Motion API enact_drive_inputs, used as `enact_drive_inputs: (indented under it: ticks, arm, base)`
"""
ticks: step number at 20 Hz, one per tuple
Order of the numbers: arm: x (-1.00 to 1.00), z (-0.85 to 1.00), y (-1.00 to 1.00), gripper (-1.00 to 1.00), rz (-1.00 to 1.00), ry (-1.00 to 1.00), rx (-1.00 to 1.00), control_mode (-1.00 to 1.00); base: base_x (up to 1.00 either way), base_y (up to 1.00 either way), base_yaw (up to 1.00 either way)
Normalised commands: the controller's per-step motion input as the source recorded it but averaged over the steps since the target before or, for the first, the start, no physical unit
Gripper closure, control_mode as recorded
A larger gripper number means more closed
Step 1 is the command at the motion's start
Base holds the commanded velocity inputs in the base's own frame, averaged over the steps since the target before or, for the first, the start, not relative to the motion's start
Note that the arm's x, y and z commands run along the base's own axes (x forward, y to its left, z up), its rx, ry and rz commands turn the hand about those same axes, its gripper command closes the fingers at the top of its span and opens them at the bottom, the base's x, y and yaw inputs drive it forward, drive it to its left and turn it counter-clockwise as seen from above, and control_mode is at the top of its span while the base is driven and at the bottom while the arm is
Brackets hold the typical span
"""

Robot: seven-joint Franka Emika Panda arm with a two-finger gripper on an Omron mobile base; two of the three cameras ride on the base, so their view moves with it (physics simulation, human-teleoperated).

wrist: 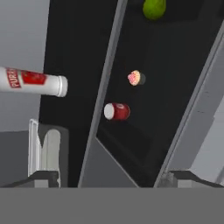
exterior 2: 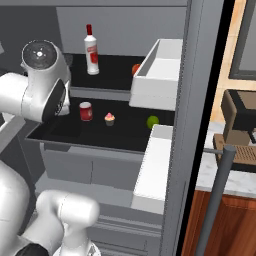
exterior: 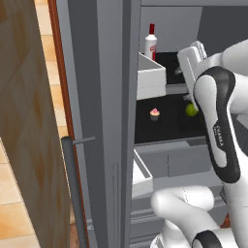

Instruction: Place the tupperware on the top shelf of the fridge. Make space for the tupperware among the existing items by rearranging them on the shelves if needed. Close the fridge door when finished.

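The grey fridge (exterior 2: 197, 100) stands open. On its top shelf (exterior 2: 112, 70) stands the white bottle with a red cap (exterior 2: 91, 50), with a red fruit (exterior 2: 135, 69) half hidden behind a door bin. The lower shelf (exterior 2: 100, 135) carries a red can (exterior 2: 86, 111), a cupcake (exterior 2: 109, 118) and a green fruit (exterior 2: 152, 121). My gripper (wrist: 113, 177) reaches in at top-shelf height, open, with nothing between its fingers. A pale, whitish-rimmed shape (wrist: 43, 146) sits on the top shelf (wrist: 74, 65) by one fingertip. I cannot tell whether it is the tupperware.
White door bins (exterior 2: 159, 75) jut out beside the shelves on the right, and two more bins on the left. The left door's bar handle (exterior: 72, 193) and a wooden cabinet (exterior: 24, 121) stand left. My arm (exterior: 220, 126) blocks the compartment's right side.
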Motion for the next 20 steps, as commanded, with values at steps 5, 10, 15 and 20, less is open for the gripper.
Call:
enact_drive_inputs:
  ticks: [5,10,15,20]
  arm:
    - [-0.88,-0.45,-0.29,-1.00,0.41,0.13,-0.22,-1.00]
    - [-0.90,-0.50,-0.13,-1.00,0.67,0.11,-0.42,-1.00]
    - [-0.59,-0.71,-0.15,-1.00,0.54,0.30,-0.62,-1.00]
    - [-0.68,-0.26,-0.54,-1.00,0.31,0.02,-0.25,-1.00]
  base:
    - [0.00,0.00,0.00]
    - [0.00,0.00,0.00]
    - [0.00,0.00,0.00]
    - [0.00,0.00,0.00]
